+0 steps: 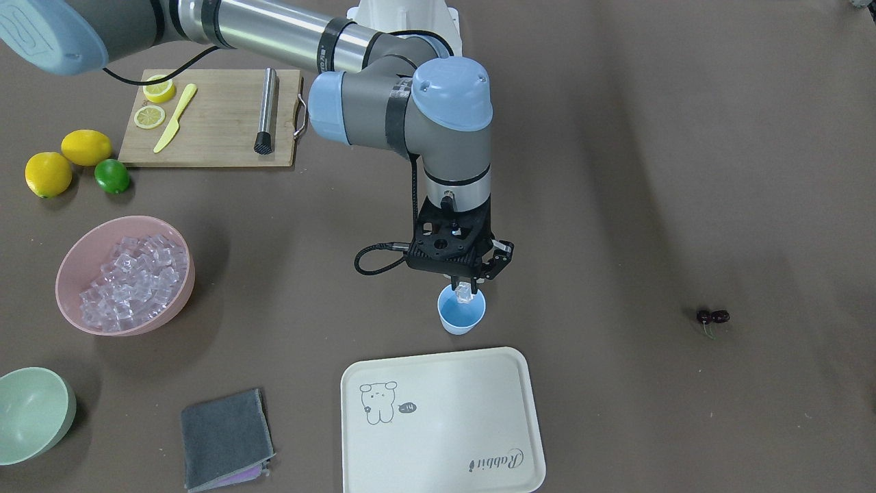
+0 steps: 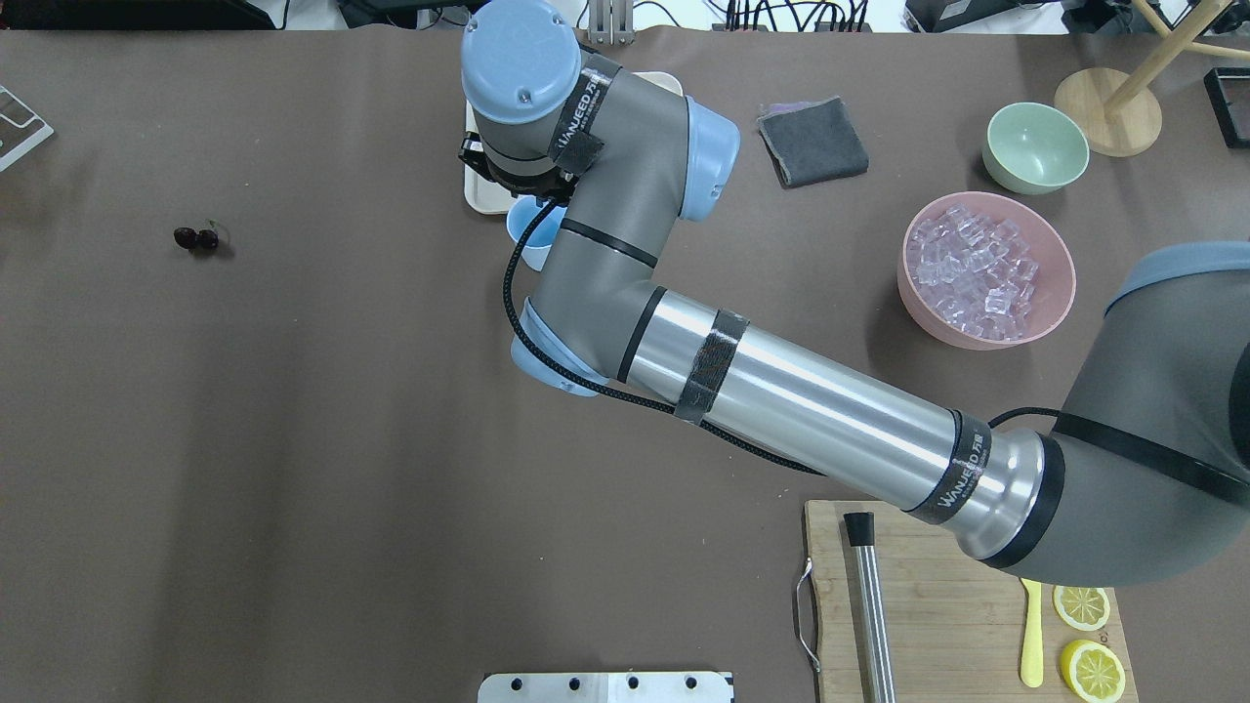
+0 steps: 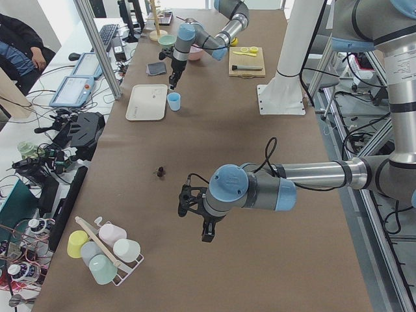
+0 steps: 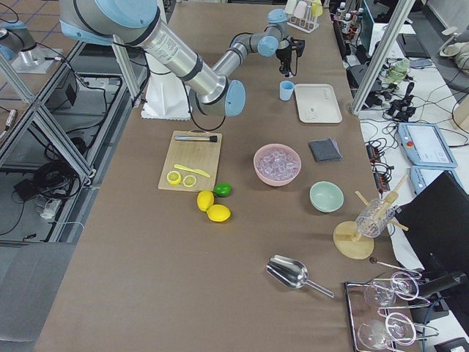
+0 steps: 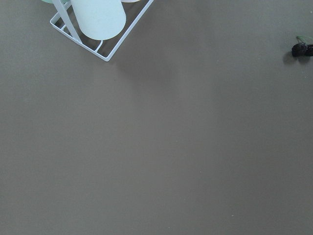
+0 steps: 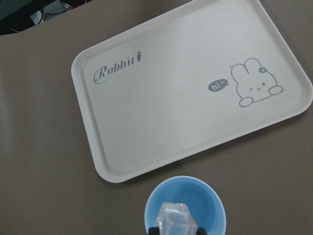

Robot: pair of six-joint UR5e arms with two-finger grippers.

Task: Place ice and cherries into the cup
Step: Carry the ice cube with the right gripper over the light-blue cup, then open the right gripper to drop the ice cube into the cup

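On the brown table (image 1: 616, 171), the right gripper (image 1: 464, 287) pinches one ice cube (image 6: 175, 219) directly over the cup (image 1: 461, 316), midway along the operators' edge. It is best released low and centred so it cannot bounce out. The cherries (image 1: 712, 316) lie toward the left end.

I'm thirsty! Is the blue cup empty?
Empty. The cup shows only its bare blue bottom; the right tool holds one ice cube over it.

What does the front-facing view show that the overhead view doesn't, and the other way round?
Only the front-facing view: the right gripper pinching an ice cube over the cup, plus the lime. Only the overhead: a wooden stand; there the wrist hides the gripper. Both: the cherries, the pink bowl of ice, the cutting board.
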